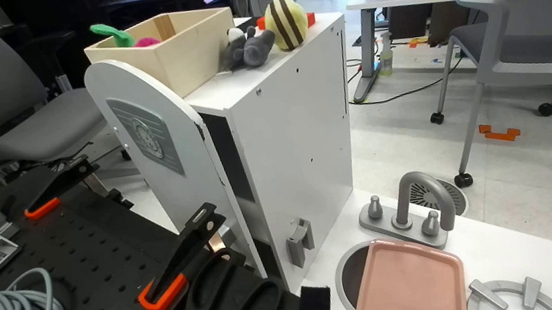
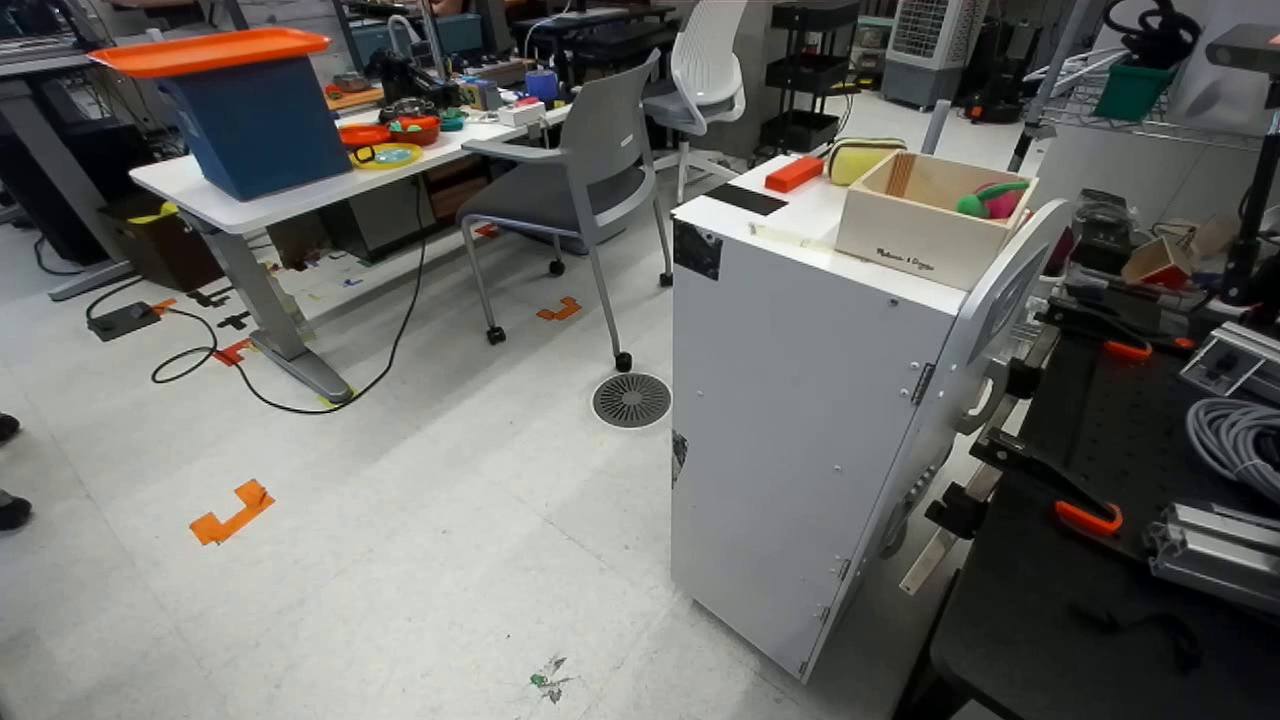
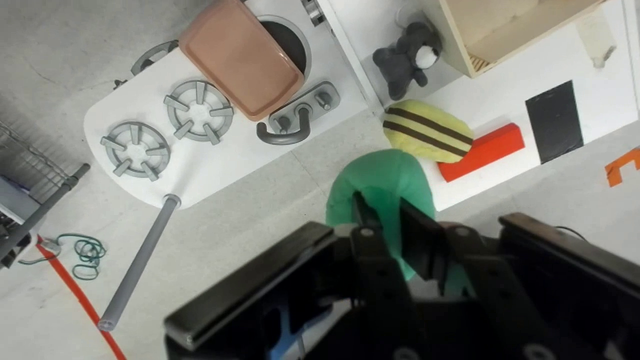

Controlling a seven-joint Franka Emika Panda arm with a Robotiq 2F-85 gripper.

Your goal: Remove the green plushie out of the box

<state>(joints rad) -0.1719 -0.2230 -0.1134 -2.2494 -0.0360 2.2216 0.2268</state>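
White cabinet (image 1: 300, 133) first, upright, beside a black desk (image 2: 1040, 600) in both exterior views. Pale wooden box (image 1: 196, 58) sits on its top, mouth upward; in an exterior view dark lettering (image 2: 905, 260) runs along one wall. Pink tray (image 1: 408, 291) lies lower, covering part of a round basin (image 3: 287, 42). My hand (image 3: 380, 198) shows in the wrist view, its two dark fingers (image 3: 422, 242) clamped on soft green cloth. Yellow plush (image 1: 285, 22) with dark stripes lies on the cabinet; a grey plush bear (image 3: 404, 57) lies between it and the box. Green plushie (image 3: 372, 170): gripped by me, outside the box, seen against cabinet edge and floor (image 3: 250, 240); some of it is hidden behind my fingers. Red block (image 3: 485, 150), just beside the yellow plush. Pink soft item (image 2: 1002, 205) sits inside the box, a green piece (image 2: 970, 206) next to it; whether the two are one, I cannot tell.
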